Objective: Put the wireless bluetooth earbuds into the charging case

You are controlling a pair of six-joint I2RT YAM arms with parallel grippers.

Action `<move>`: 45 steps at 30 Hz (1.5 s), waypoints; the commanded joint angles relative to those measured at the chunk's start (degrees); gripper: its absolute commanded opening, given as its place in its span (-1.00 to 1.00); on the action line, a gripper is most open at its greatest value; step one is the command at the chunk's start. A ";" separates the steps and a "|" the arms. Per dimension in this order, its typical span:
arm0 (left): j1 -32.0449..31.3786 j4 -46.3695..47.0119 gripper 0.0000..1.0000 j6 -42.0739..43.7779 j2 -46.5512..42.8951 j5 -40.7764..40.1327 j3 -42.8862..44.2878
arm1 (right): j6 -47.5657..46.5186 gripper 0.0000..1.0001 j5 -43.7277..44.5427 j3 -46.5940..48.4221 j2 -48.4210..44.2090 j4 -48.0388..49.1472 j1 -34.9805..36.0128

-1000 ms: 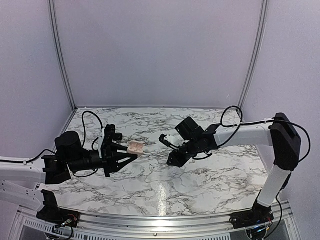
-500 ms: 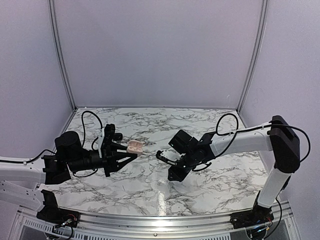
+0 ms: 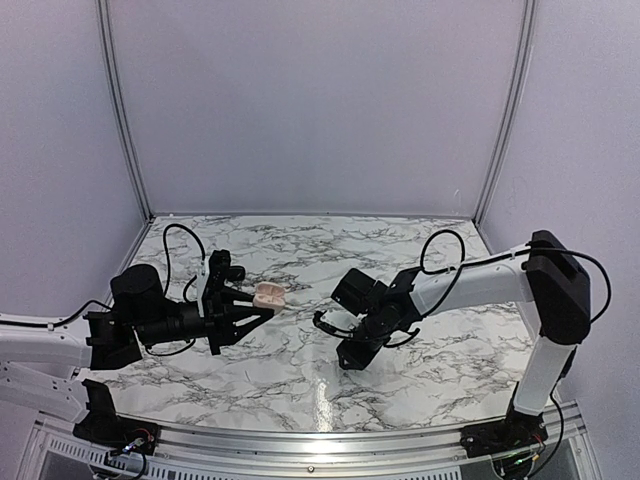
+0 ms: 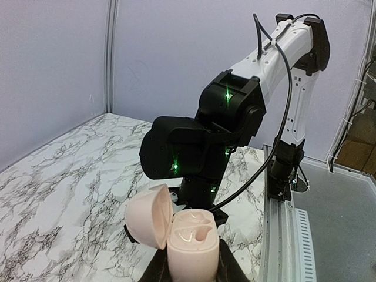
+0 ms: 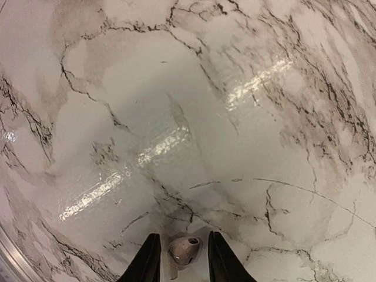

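My left end effector [image 4: 191, 270] is clenched on the open case [image 4: 189, 238], raised over the desk's [image 5: 176, 117] left half. My right end effector [image 5: 184, 238] stands released low at the desk's middle, its fingers either side of one earbud [image 5: 184, 249].

charging case [image 4: 191, 249] open upward, lid [image 4: 150, 217] tilted aside, right arm [image 4: 202, 141] behind

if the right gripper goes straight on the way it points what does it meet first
Likely the earbud lying between the right gripper's open jaws, with the table right under it; depth is hard to judge.
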 commanded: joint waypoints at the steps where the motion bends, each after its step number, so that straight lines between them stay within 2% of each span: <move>1: 0.28 1.58 -1.00 0.15 -1.28 -0.18 -0.49 | -1.41 -0.36 2.61 3.50 1.22 -3.16 0.68; 6: 0.37 1.59 -1.00 0.11 -0.70 -0.15 -0.42 | -2.72 -0.33 3.88 4.67 2.06 -5.57 0.68; 13: 0.37 1.58 -1.00 0.32 -0.23 -0.24 -0.03 | -2.94 -0.43 6.59 5.08 1.79 -7.57 0.06; 18: 0.37 1.58 -1.00 0.25 0.01 -0.22 -0.07 | -2.87 -0.35 3.34 5.57 0.08 -6.72 -1.02; 25: 0.41 1.58 -1.00 0.06 -0.29 -0.23 -0.07 | -5.40 -0.24 2.70 8.72 1.47 -11.22 -1.39; 33: 0.45 1.58 -1.00 -0.04 -0.22 0.06 -0.16 | -6.70 -0.24 4.34 11.58 3.59 -16.81 0.43; 45: 0.46 1.59 -1.00 -0.02 -0.31 0.07 -0.28 | -7.22 -0.27 5.31 13.49 6.80 -17.61 0.84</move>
